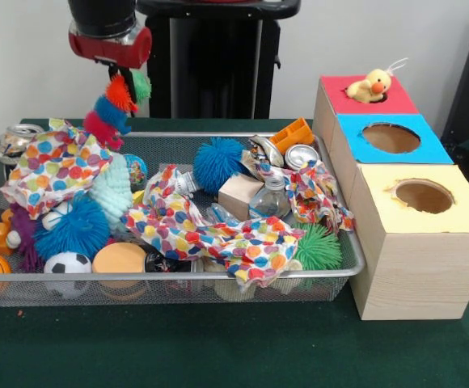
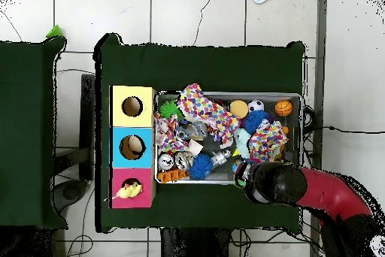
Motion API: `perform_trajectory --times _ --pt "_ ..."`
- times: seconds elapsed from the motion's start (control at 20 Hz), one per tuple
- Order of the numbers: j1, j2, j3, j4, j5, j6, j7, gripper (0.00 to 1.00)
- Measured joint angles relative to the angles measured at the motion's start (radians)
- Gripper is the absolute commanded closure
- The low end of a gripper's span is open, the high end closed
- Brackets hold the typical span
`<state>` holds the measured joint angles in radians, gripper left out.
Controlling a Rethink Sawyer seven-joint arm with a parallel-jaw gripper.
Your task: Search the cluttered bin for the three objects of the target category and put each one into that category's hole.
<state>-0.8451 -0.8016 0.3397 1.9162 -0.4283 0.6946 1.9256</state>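
The silver mesh bin (image 1: pixel 218 277) is full of clutter and also shows in the overhead view (image 2: pixel 302 119). My gripper (image 1: pixel 121 74) hangs over the bin's far rim, left of the middle, shut on a fuzzy red, blue, orange and green plush caterpillar (image 1: pixel 109 109). The caterpillar dangles from it just above the rim. The gripper's head shows in the overhead view (image 2: pixel 252 176). A yellow plush duckling (image 1: pixel 370 86) with an orange beak sits in the hole with the red surround (image 1: pixel 341 87), half out of it; it also shows in the overhead view (image 2: pixel 130 190). No other yellow plush toy shows.
Boxes with a blue-surround hole (image 1: pixel 390 137) and a yellow-surround hole (image 1: pixel 423 196) stand next to the red one. The bin holds polka-dot cloths (image 1: pixel 210 230), blue spiky balls (image 1: pixel 218 162), a green spiky ball (image 1: pixel 319 246), small sports balls (image 1: pixel 66 263), a wooden block (image 1: pixel 240 194), cans (image 1: pixel 301 155) and an orange brick (image 1: pixel 293 133).
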Motion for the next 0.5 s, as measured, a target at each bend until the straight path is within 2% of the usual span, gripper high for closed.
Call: perform_trajectory --times 0.5 --pt "-0.017 0.057 0.018 -0.031 -0.078 -0.069 0.000 1.00"
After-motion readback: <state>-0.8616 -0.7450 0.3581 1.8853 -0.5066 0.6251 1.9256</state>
